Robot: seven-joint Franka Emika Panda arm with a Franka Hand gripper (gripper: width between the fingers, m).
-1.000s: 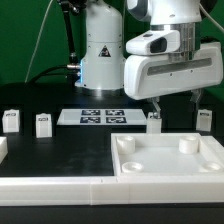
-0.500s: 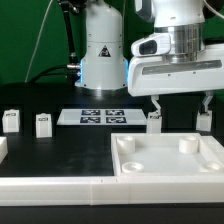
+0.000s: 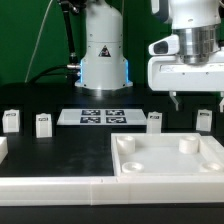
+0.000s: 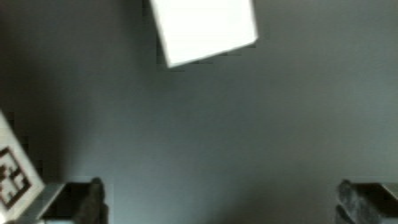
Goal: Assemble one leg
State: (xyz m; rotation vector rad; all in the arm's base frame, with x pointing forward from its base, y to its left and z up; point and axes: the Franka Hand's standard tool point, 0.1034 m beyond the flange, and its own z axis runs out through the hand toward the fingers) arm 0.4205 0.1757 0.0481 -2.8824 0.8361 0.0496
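Several small white legs with tags stand on the black table in the exterior view: two at the left [image 3: 10,120] [image 3: 43,124], one right of the marker board [image 3: 154,121] and one at the far right [image 3: 204,119]. My gripper [image 3: 198,102] hangs open and empty above the table at the exterior view's right, just above and behind the far right leg. In the wrist view my gripper [image 4: 224,200] is open, its fingers [image 4: 80,200] far apart over bare dark table. A white shape [image 4: 201,28] and a tagged white edge [image 4: 15,170] show there; I cannot tell what they are.
The marker board [image 3: 98,116] lies flat in the middle back. The large white square piece with corner sockets [image 3: 170,160] lies at the front right. A white strip [image 3: 50,190] runs along the front. The robot base [image 3: 103,55] stands behind.
My gripper has moved toward the exterior view's right and a little upward, from between the two right legs to behind the far right leg. It stays open and empty.
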